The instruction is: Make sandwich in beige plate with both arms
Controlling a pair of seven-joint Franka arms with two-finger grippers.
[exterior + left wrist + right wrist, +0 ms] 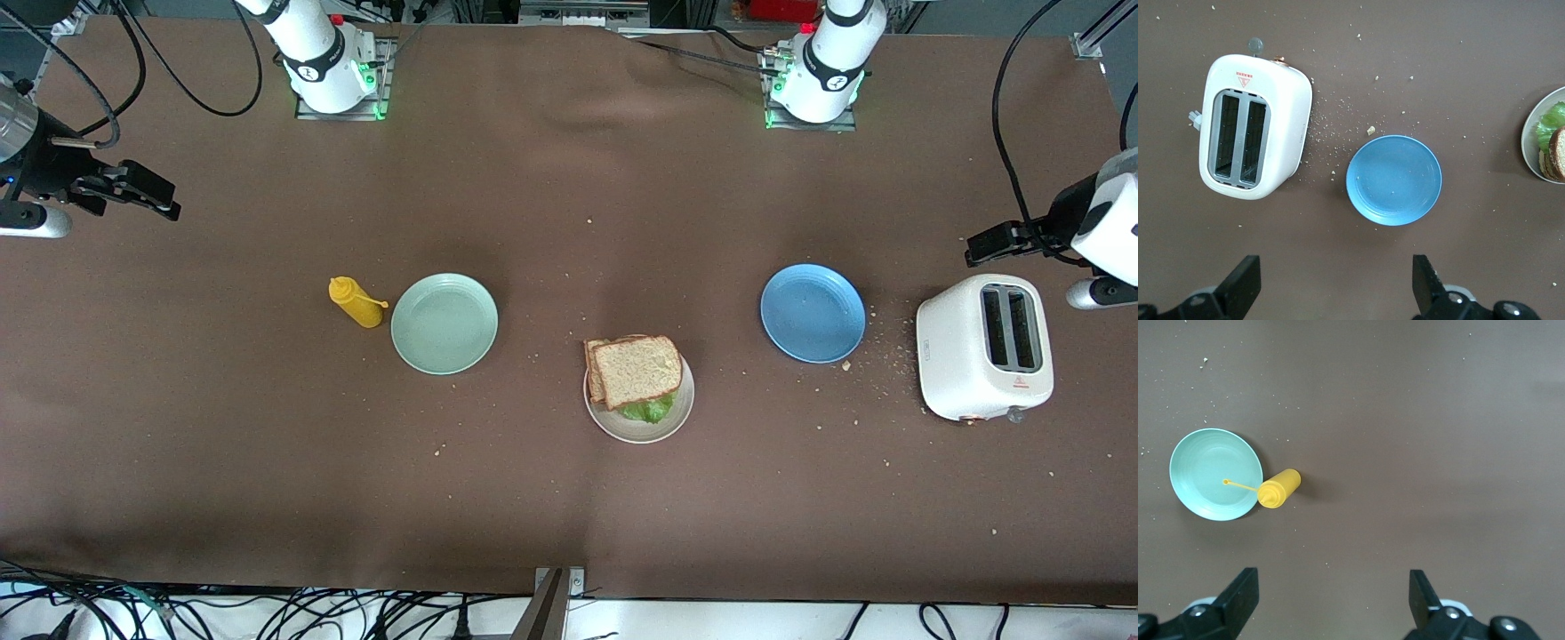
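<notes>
Only the front view shows the whole sandwich (635,371) on the beige plate (672,422), mid-table between the green plate (444,323) and blue plate (813,313); the left wrist view catches just its edge. The mustard bottle lies by the green plate, crumbs by the blue one. Both arms wait at the table's ends — left gripper (996,242) above the toaster (984,358), right gripper (142,189) over bare table — fingers wide apart, holding nothing.

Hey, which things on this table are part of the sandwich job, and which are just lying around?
Part of the job:
- sandwich, stacked on the beige plate
- left gripper, open, waiting over the table's end by the toaster
- right gripper, open, waiting over its end

Lying about:
- mint-green plate
- blue plate
- mustard bottle
- toaster
</notes>
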